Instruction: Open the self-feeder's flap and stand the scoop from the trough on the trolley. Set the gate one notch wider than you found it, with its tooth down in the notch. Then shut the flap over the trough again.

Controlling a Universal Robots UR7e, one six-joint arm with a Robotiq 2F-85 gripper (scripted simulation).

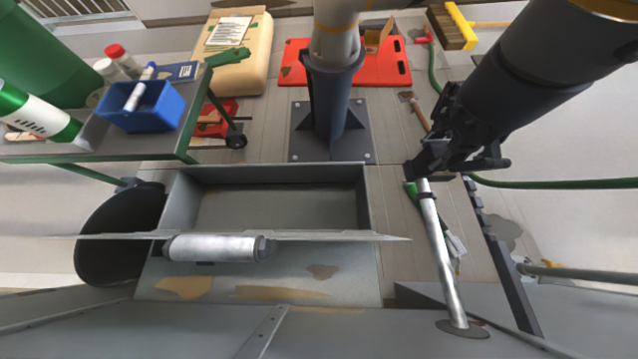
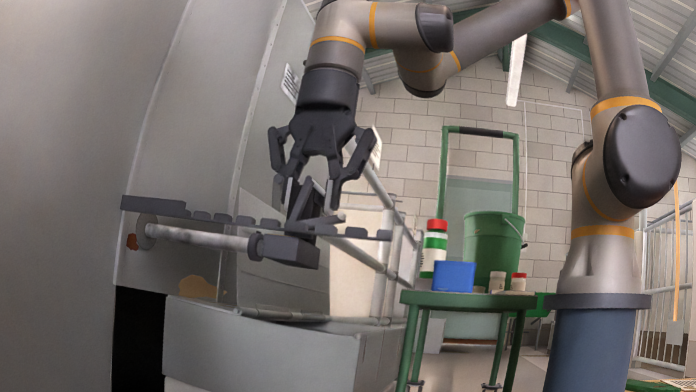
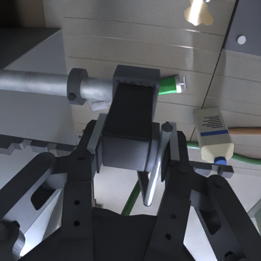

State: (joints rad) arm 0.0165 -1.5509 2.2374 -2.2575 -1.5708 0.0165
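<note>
The gate's dark handle block (image 3: 128,125) is held in my closed gripper (image 3: 130,147) (image 2: 309,197) at the end of the steel gate rod (image 1: 438,244) (image 2: 195,239), with its tooth pin (image 3: 156,160) lying across the notched rack (image 2: 225,218) (image 1: 491,234). The feeder's flap (image 1: 224,237) stands open over the empty trough (image 1: 276,207). The blue scoop (image 1: 135,94) stands on the green trolley (image 1: 99,142).
The green bucket (image 2: 492,245) and a red-capped bottle (image 2: 434,247) stand on the trolley by the scoop. A white bottle (image 3: 213,135), a green hose (image 1: 548,182) and a green tube (image 3: 171,85) lie on the floor below. My arm's base post (image 1: 329,94) stands behind the trough.
</note>
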